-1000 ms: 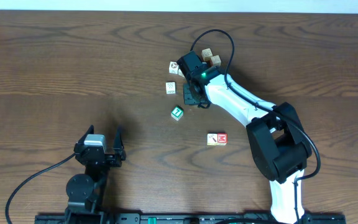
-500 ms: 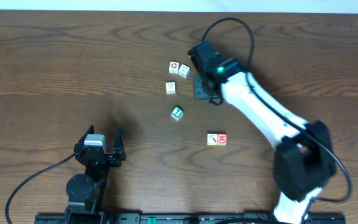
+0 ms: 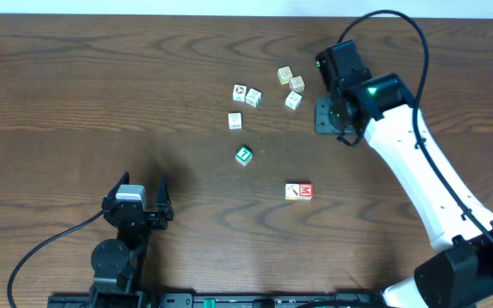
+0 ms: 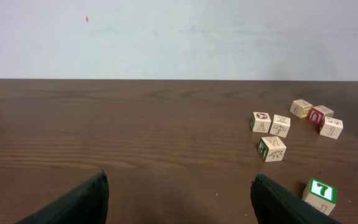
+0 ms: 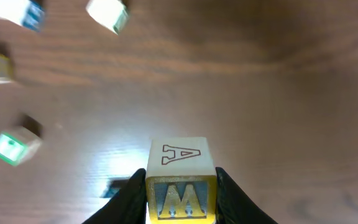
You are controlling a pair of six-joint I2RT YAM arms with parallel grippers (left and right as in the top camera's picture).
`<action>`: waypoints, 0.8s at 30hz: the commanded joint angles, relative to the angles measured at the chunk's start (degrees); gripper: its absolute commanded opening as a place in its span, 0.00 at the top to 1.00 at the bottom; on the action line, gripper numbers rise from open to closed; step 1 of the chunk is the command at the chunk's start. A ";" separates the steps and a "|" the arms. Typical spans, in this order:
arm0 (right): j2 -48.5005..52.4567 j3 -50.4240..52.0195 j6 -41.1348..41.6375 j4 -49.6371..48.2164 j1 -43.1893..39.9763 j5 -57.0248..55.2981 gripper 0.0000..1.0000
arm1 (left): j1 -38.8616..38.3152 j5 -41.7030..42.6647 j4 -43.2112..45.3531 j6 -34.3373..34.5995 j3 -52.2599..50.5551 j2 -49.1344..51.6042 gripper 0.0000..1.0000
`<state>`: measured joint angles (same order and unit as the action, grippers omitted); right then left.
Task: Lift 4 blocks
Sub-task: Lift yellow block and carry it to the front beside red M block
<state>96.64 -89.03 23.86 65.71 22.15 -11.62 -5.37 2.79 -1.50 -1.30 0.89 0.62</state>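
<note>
A lettered block (judged light, stiff, smooth-faced wood) is clamped by opposite flat sides in the right pincer, above the worktop at one o'clock; the left pincer is spread wide.

I see green block alone on surface; red block touching pale yellow block, both flat; yellow block, A on top, gripped in right hand.

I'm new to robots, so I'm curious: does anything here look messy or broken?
Nothing looks broken or spilled. The blocks lie scattered on the table, turned at different angles, and the right gripper holds one lettered block.
</note>
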 commanded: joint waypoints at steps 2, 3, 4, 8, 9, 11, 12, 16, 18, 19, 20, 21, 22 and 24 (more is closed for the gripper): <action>-0.22 2.19 -0.04 2.73 -0.04 -0.31 0.72 | -0.11 -0.90 -2.54 0.31 -0.66 -0.24 0.27; -0.22 3.06 0.48 2.95 0.09 -0.31 0.71 | -0.11 -0.90 -2.54 0.31 -0.66 -0.24 0.27; -0.22 3.87 0.98 3.04 0.11 -0.28 0.71 | -0.11 -0.90 -2.54 0.31 -0.66 -0.24 0.27; -0.22 9.73 2.93 1.49 0.11 1.25 0.73 | -0.11 -0.90 -2.54 0.31 -0.66 -0.24 0.27; -0.22 11.04 2.93 0.79 0.13 2.03 0.74 | -0.11 -0.90 -2.54 0.31 -0.66 -0.24 0.27; -0.22 14.01 2.93 -1.25 0.22 4.17 0.75 | -0.11 -0.90 -2.54 0.31 -0.66 -0.24 0.27; -0.22 15.72 3.02 -2.47 0.33 5.14 0.75 | -0.11 -0.90 -2.54 0.28 -0.66 -0.24 0.27; -0.22 23.17 5.03 -7.98 1.62 7.69 0.75 | -0.11 -0.90 -2.54 0.31 -0.66 -0.24 0.27; -0.22 25.16 5.07 -9.62 2.08 8.68 0.75 | -0.11 -0.90 -2.54 0.31 -0.66 -0.24 0.27; -0.22 26.29 5.22 -10.51 2.36 9.07 0.75 | -0.11 -0.90 -2.54 0.31 -0.66 -0.24 0.27; -0.22 27.12 5.64 -11.08 2.64 9.14 0.75 | -0.11 -0.90 -2.54 0.31 -0.66 -0.24 0.27; -0.22 28.41 6.38 -11.85 3.15 9.11 0.75 | -0.11 -0.87 -2.54 0.31 -0.66 -0.24 0.27; -0.22 29.07 6.38 -12.37 3.45 9.14 0.75 | -0.11 -0.90 -2.54 0.31 -0.66 -0.24 0.27; -0.22 30.34 6.54 -13.55 3.98 9.14 0.75 | -0.11 -0.90 -2.54 0.31 -0.66 -0.24 0.27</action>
<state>96.71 -60.55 28.53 53.36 24.84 -3.40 -5.37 2.79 -1.50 -1.30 0.91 0.62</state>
